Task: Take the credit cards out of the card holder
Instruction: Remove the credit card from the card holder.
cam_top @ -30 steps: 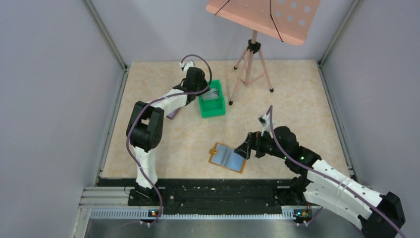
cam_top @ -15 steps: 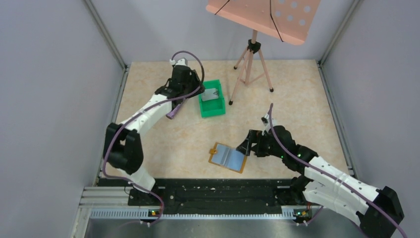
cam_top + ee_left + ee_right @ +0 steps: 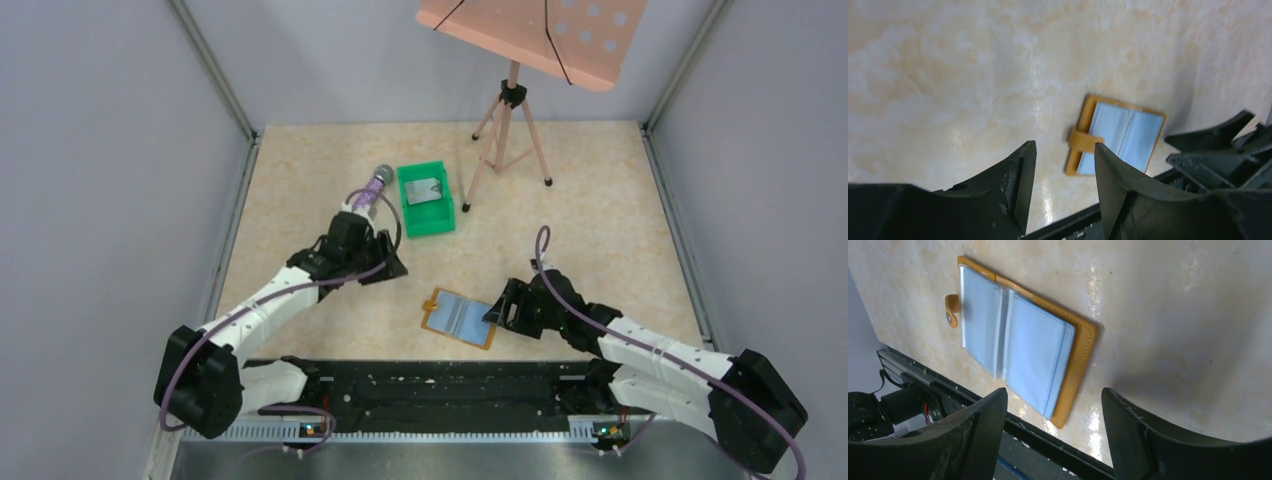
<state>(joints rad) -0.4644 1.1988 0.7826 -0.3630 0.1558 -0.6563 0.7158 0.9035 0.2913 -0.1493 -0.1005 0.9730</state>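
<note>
Tripod (image 3: 512, 96) and green bin (image 3: 430, 224) well beyond open card holder (image 3: 460, 317).

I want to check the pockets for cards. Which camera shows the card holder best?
The right wrist view: the card holder lies open and fills much of the frame, its pockets sharp. The left wrist view shows it smaller, blurred, its lower edge behind the left fingers. The top view shows it tiny.

White arms (image 3: 262, 305), black joints (image 3: 205, 385), purple cables (image 3: 538, 250)

Left hand (image 3: 391, 266) and right hand (image 3: 497, 309) hover, both spread.
</note>
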